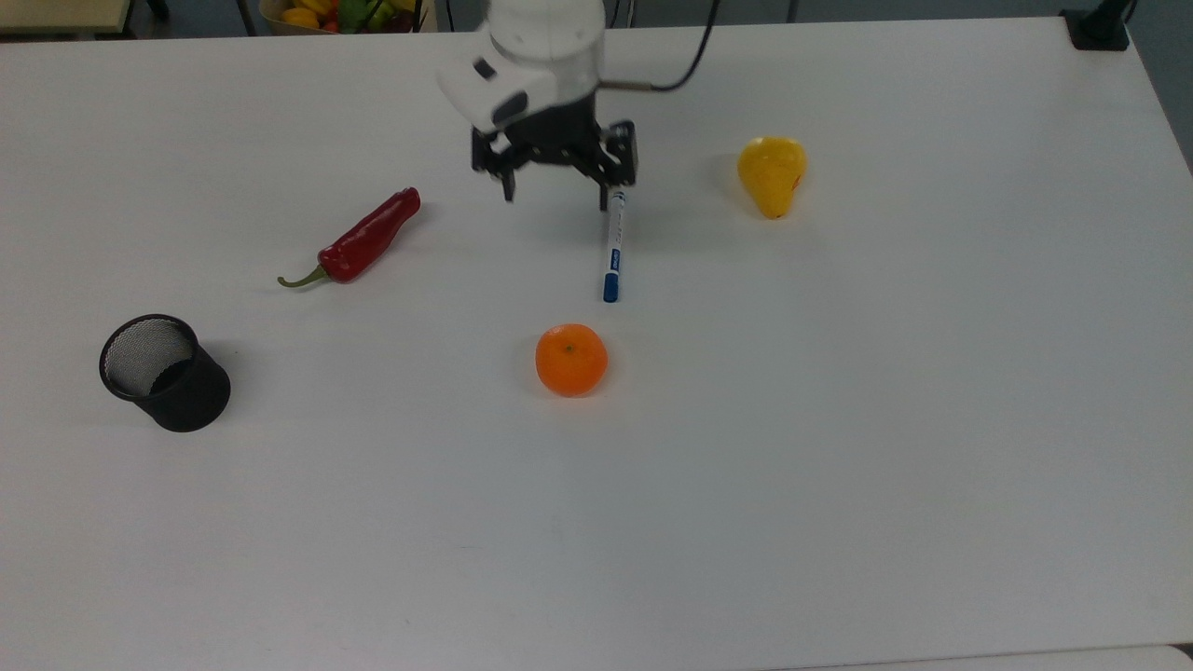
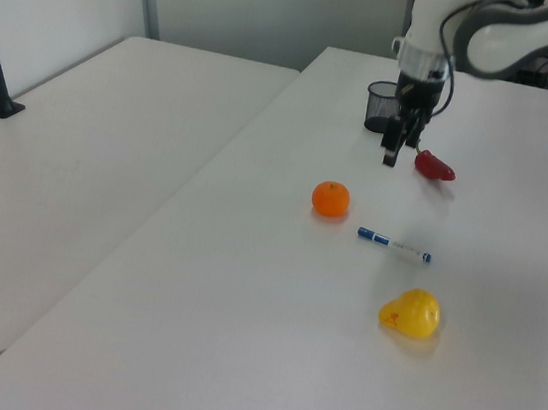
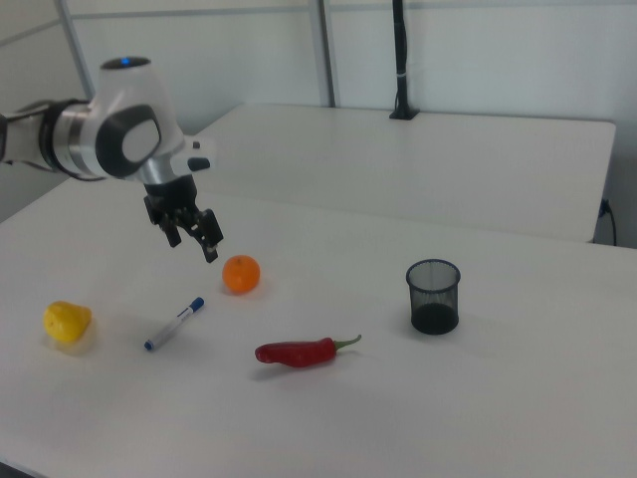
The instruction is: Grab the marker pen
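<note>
1. End effector [image 1: 556, 198] is spread wide with nothing in it, up in the air above the table [image 1: 839, 466].
2. Marker pen [image 1: 612, 250] lies flat on the table, roughly mid-table, blue cap pointing at the tangerine [image 1: 571, 360] just beyond it.
3. Yellow pear [image 1: 772, 174] sits off toward the top view's right.
4. Red chilli [image 1: 359, 240] and black mesh cup [image 1: 166, 372] are toward the top view's left edge.

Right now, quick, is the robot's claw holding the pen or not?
End effector: open and holding nothing, up above the table.
Pen: lying flat on the table, not in the claw.
</note>
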{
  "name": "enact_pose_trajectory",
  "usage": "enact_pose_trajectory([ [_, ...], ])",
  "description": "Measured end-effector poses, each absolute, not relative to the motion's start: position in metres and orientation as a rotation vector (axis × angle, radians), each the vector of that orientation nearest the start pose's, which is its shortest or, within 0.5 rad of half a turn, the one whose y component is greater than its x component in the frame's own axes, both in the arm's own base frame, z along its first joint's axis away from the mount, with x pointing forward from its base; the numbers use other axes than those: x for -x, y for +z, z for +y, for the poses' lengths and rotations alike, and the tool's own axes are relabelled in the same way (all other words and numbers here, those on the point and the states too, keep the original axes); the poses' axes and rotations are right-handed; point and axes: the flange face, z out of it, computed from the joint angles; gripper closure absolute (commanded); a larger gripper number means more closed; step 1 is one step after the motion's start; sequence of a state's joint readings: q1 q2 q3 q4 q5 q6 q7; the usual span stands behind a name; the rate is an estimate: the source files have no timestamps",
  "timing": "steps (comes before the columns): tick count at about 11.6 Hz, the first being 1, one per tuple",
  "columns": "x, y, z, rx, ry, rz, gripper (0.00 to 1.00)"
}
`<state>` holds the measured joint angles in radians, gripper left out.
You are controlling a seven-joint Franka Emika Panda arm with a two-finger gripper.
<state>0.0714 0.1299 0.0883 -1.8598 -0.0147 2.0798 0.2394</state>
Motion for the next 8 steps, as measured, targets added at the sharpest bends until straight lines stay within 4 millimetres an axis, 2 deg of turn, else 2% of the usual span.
enact_pose_trajectory([
  [2,-0.576,0.499,0.078,3.129,-0.107,0.202,0.00],
  [4,-0.561,0.530,0.068,3.133,-0.075,0.280,0.00],
  [8,-0.545,0.599,0.040,3.141,0.042,0.366,0.00],
])
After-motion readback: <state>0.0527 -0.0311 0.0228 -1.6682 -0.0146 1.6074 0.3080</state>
